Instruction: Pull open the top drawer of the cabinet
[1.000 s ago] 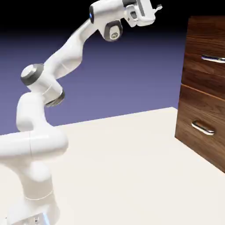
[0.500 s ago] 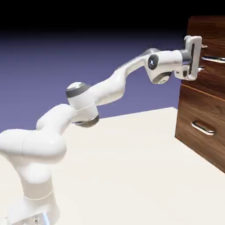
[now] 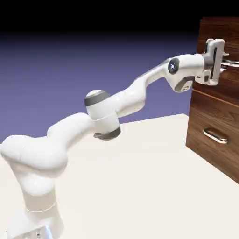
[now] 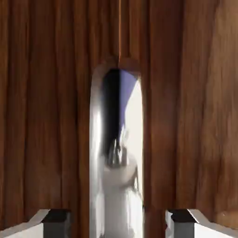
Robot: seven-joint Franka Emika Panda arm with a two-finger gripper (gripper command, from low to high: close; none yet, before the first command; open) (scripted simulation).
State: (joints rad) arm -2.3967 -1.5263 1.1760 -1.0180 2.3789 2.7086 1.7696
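Item one, my gripper: I am holding it level against the front of the top drawer, at the far right of the exterior view, with its fingers spread apart. In the hand view my two grey fingertips are showing at the bottom edge, one on each side of the silver handle, which is running between them and is narrower than the gap without touching either pad that I can see. The handle's polished face is mirroring my own white hand and a strip of the violet backdrop. Item two, the top drawer: its dark walnut panel is filling the rest of the hand view, grain running along the handle, and in the exterior view it is sitting flush with the cabinet, not drawn out. Item three, my arm: I am reaching it from the lower left, up over the elbow and across to the right, the wrist lying level with the handle. Item four, the lower drawer: it is sitting just beneath the top one, closed, its own silver handle well below my hand. Item five, the table: its cream top is lying beneath my arm and is meeting the cabinet's foot at the right.
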